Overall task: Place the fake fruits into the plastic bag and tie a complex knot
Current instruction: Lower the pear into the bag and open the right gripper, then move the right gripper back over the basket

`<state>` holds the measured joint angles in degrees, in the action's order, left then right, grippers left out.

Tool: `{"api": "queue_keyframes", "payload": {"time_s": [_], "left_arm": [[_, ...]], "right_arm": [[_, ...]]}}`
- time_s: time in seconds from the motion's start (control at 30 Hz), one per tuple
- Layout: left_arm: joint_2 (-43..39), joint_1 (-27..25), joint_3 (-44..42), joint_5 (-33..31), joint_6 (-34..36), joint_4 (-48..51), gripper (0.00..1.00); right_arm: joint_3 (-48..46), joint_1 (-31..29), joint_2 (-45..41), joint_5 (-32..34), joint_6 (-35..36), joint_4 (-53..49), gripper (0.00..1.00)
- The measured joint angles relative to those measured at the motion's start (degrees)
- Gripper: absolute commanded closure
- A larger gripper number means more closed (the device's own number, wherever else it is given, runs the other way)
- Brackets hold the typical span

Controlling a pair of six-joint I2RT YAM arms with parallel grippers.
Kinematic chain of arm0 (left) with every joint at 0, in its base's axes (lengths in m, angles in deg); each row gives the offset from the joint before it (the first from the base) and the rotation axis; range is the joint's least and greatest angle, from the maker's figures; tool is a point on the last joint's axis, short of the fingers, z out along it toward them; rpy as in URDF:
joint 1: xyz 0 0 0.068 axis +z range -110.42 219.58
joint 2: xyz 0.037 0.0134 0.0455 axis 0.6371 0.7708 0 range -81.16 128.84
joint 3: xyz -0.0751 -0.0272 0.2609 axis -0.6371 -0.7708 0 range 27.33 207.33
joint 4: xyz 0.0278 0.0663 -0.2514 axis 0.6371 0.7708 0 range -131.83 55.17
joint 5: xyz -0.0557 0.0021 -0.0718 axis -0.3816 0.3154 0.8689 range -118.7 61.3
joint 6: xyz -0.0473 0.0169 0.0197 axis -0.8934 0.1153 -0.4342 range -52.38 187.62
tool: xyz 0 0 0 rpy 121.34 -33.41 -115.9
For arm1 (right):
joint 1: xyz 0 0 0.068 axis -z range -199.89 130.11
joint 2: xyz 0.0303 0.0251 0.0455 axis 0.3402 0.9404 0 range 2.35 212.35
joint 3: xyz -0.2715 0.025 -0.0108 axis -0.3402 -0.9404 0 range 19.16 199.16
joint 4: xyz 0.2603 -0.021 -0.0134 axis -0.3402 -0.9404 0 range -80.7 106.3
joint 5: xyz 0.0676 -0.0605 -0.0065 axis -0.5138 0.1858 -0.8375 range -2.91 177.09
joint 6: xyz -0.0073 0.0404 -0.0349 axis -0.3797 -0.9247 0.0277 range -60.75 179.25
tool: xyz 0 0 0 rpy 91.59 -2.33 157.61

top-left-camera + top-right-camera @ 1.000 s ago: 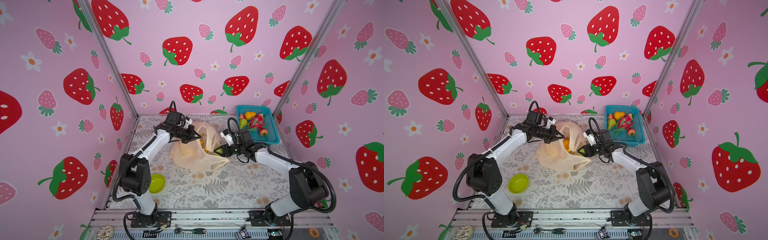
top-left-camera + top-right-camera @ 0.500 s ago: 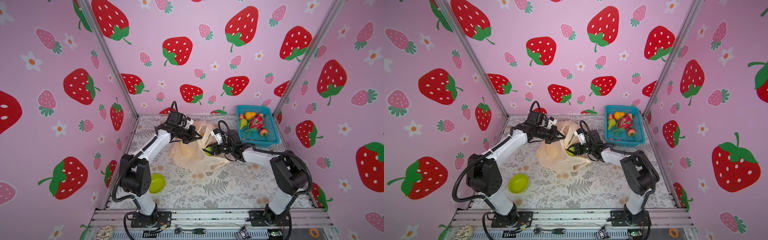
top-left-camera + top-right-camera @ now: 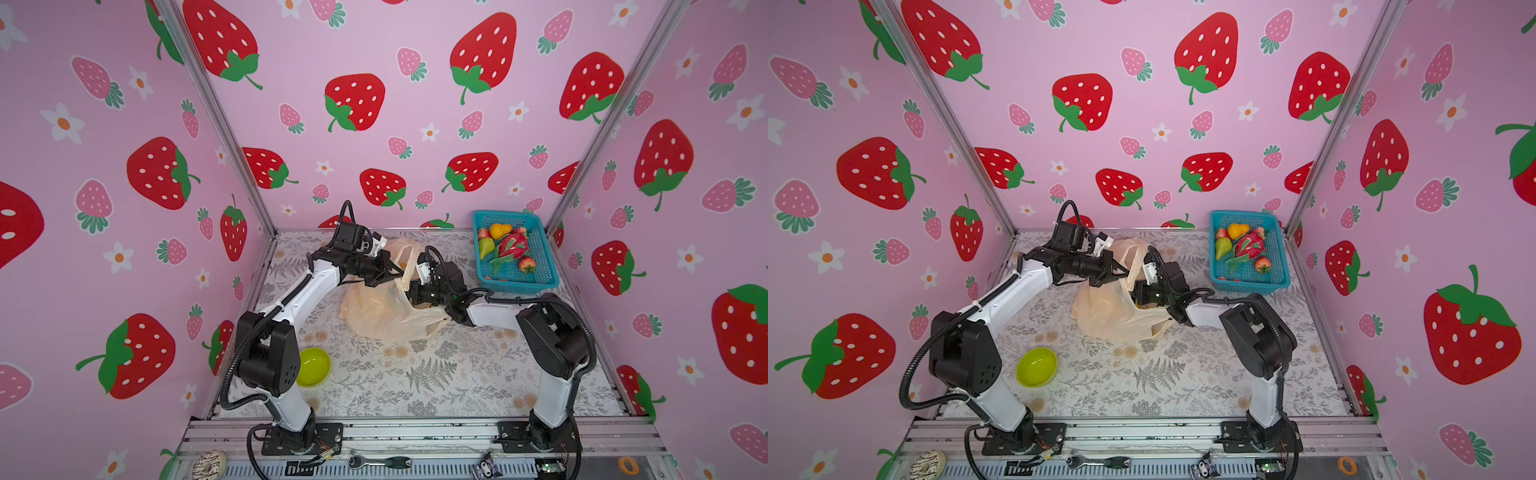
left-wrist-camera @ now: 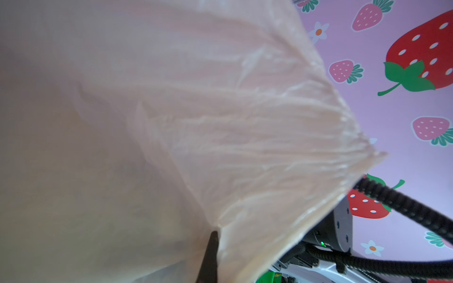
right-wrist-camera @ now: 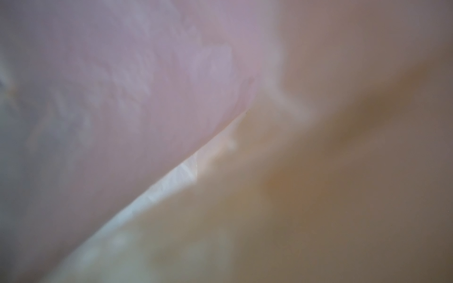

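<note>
The fern-patterned tabletop [image 3: 436,374] carries all items. Positions below are referenced to the plastic bag.

1. Plastic bag [image 3: 374,309] [image 3: 1104,309]: pale-peach and translucent. It lies slumped near the middle of the tabletop, toward the back wall, with its mouth and one loop handle raised.
2. Basket [image 3: 540,257] [image 3: 1277,266]: teal mesh. It stands to the right of the bag and behind it, clear of the film.
3. Bowl [image 3: 313,368] [image 3: 1037,366]: lime green. It sits in front of the bag and to its left, well apart.
4. Left gripper [image 3: 397,272] [image 3: 1124,275]: at the raised upper edge of the bag, reaching in from the left. The jaws are fully closed, pinching the film at the handle. In the left wrist view, one dark finger [image 4: 210,254] lies against the gathered film.
5. Right gripper [image 3: 409,291] [image 3: 1136,297]: entered into the bag mouth from the right. The film hides its fingertips in both top views, and the right wrist view shows only blurred film. The jaws are partly open and opening; contents cannot be determined.
6. Fake fruits: those in clear view lie in the basket, outside the bag.
   - Dragon fruit [image 3: 514,245]
   - Green pear [image 3: 485,247]
   - Orange pear [image 3: 500,230]
   - Red apple [image 3: 527,263]
7. A yellow patch [image 3: 1144,307] shows at the bag mouth beneath the right gripper. Whether it is fruit or print cannot be determined.
</note>
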<state>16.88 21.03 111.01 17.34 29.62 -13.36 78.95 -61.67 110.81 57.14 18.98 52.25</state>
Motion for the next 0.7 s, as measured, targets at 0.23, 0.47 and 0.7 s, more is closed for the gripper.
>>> {"api": "queue_keyframes", "payload": {"time_s": [0.23, 0.47, 0.7], "left_arm": [[0.00, 0.07, 0.00, 0.02, 0.02, 0.02, 1.00], [0.00, 0.28, 0.00, 0.02, 0.02, 0.00, 1.00], [0.00, 0.83, 0.00, 0.02, 0.07, 0.02, 1.00]], "right_arm": [[-1.38, 0.26, -2.69, 1.36, 3.10, -3.54, 0.17], [-3.91, 1.55, -8.44, 0.20, 7.06, -7.39, 0.20], [-5.92, 6.05, -16.96, -1.88, 15.65, -19.61, 0.22]]}}
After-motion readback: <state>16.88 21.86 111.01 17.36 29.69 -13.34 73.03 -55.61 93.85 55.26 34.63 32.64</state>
